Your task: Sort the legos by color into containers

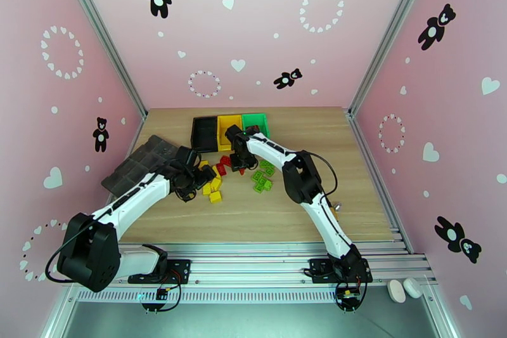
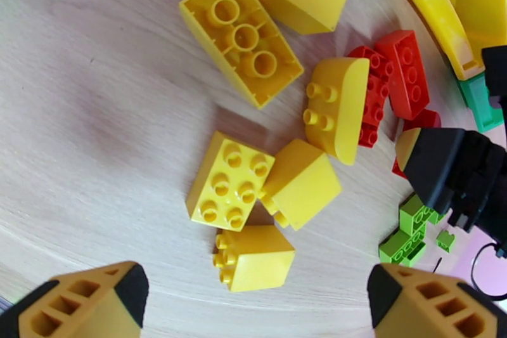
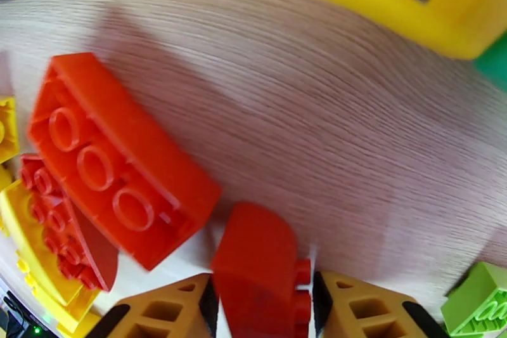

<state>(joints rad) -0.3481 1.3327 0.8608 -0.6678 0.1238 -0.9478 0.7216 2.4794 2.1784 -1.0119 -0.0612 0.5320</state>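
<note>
Legos point(image 1: 215, 196) lie almost all loose on the table point(image 1: 285, 219), just in front of the 3 bins point(image 1: 230, 118), so I judge the sorting barely begun. Right gripper point(image 3: 263, 282) grasps 1 red brick point(image 3: 253, 250) between its fingers; left gripper point(image 2: 253, 279) hangs with fingers spread wide, released, above the yellow bricks point(image 2: 231, 187).

The left pincer point(image 2: 256, 285) gapes wide, pointing downward; the right pincer point(image 3: 265, 285) stands narrow, perhaps gripping, though blurred.
</note>
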